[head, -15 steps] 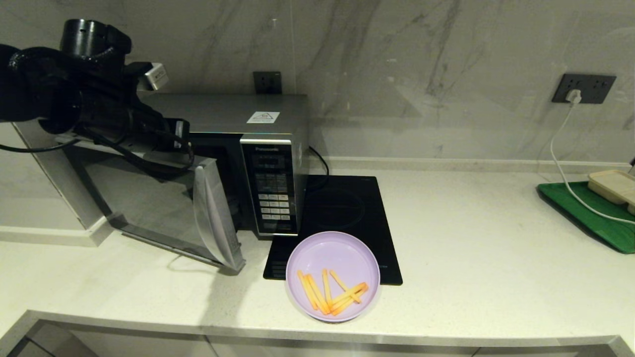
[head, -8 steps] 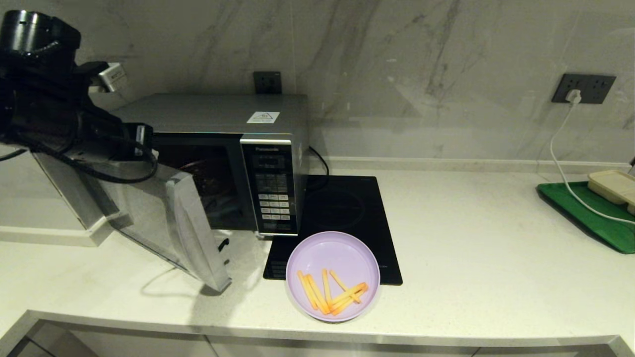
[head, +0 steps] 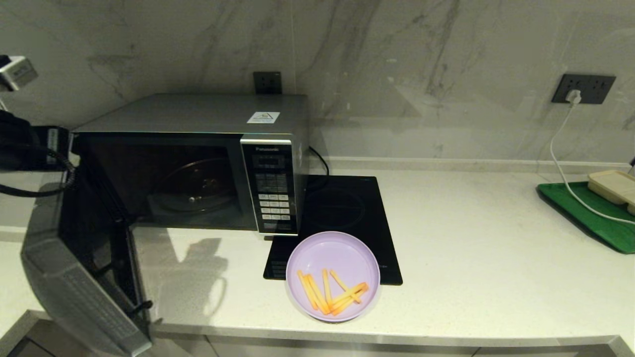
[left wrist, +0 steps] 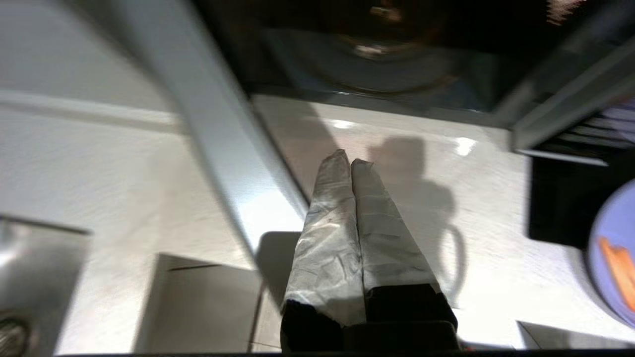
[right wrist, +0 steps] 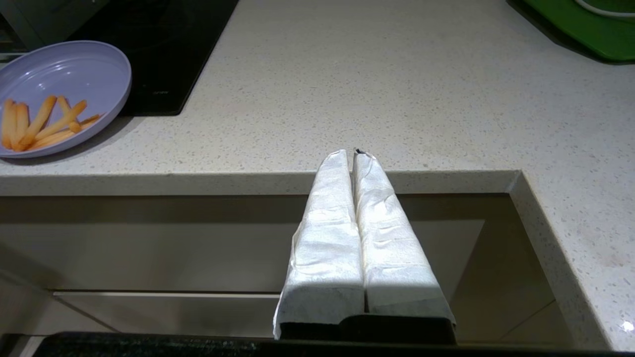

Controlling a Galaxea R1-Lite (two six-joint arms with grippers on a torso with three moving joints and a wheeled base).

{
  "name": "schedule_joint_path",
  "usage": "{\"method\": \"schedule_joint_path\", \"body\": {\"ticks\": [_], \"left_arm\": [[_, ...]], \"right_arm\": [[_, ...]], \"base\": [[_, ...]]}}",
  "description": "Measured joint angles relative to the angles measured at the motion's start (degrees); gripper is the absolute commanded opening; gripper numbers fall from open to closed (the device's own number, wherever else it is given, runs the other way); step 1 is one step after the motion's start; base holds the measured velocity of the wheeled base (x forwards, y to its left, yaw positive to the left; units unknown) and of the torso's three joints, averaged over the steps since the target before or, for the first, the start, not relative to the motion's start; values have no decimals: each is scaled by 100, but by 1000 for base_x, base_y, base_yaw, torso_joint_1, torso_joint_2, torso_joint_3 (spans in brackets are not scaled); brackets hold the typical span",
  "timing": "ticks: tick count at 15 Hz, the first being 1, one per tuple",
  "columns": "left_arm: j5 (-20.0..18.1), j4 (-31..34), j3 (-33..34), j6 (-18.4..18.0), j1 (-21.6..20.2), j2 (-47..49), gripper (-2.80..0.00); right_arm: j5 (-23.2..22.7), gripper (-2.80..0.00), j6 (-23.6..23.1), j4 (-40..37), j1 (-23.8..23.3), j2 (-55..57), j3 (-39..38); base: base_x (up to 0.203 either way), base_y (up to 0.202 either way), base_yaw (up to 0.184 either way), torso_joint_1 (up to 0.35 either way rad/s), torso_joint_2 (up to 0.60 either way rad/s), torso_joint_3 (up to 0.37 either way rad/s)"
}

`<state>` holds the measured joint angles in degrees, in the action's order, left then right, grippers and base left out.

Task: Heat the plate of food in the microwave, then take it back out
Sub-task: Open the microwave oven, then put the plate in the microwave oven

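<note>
The silver-grey microwave (head: 198, 114) stands at the back left with its dark door (head: 84, 277) swung wide open toward the counter's front-left corner. Its glass turntable (head: 193, 186) shows inside, bare. The lilac plate of food (head: 332, 255) with orange fry sticks (head: 330, 295) sits near the front edge, half on the hob. My left gripper (left wrist: 349, 161) is shut on nothing, just beside the door's silver edge (left wrist: 218, 134); the plate (left wrist: 612, 258) lies well off to its side. My right gripper (right wrist: 353, 153) is shut and parked above the counter edge, away from the plate (right wrist: 69, 79).
A black induction hob (head: 342, 208) lies right of the microwave. A green tray (head: 595, 218) with a beige rectangular tray (head: 615, 186) sits at the far right, and a white cable (head: 560, 163) runs to it from the wall socket. The open door overhangs the front-left counter edge.
The microwave door has swung from half open to wide open. My left arm has drawn back to the far left with it, and the oven cavity now shows.
</note>
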<state>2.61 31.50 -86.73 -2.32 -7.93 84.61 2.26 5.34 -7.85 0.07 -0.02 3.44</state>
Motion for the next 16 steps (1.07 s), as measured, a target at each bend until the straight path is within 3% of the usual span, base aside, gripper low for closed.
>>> {"method": "schedule_joint_path", "body": {"ticks": [5,11,16], "left_arm": [[-351,2,187,-378,-1000,-462,-280],[-401,50,441,-153,-564,-707,-280],[-576,77,602,4,-689,-576,-280]], "right_arm": [[0,-280,-2,0,0,-2,0],[0,-280,-2,-2,0,0,0],[0,-280,-2,0,0,0,0]], "base": [[0,0,0,0,0,0],[0,0,0,0,0,0],[0,0,0,0,0,0]]}}
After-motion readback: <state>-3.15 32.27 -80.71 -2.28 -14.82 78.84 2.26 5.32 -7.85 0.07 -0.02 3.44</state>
